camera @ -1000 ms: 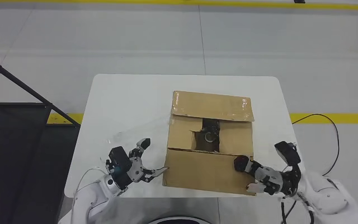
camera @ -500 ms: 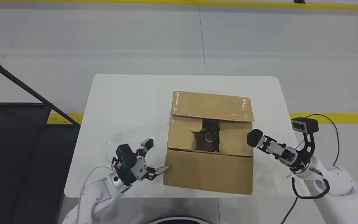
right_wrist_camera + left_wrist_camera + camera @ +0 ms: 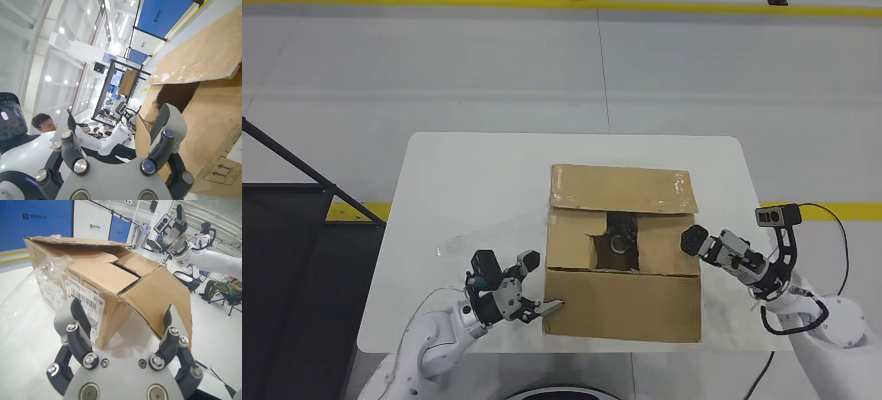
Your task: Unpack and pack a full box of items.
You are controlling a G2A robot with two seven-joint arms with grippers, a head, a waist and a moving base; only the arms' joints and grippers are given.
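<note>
1. Compared with one second ago, your left gripper (image 3: 540,282) is standing closer to the cardboard box (image 3: 622,290). It was off the near left corner, and now that corner is lying between its fingers.
2. Your right gripper (image 3: 694,241) was low at the near right corner. Now it is hanging beside the right side of the box, close to the top edge.
3. Both claws are standing wide open and are holding nothing. I cannot tell whether any finger is touching the cardboard.
4. The box is resting on the right half of the white table (image 3: 472,180). Its flaps are lying mostly folded down, leaving a gap in the middle.
5. A dark round item (image 3: 620,238) is showing through that gap. The flaps are hiding most of it, so I cannot make out what it is.
6. The box is brown corrugated cardboard, and its flap edges are looking torn and ragged. A crumpled clear film (image 3: 51,262) is clinging to one side, and a white label (image 3: 85,298) is sitting near the corner.
</note>
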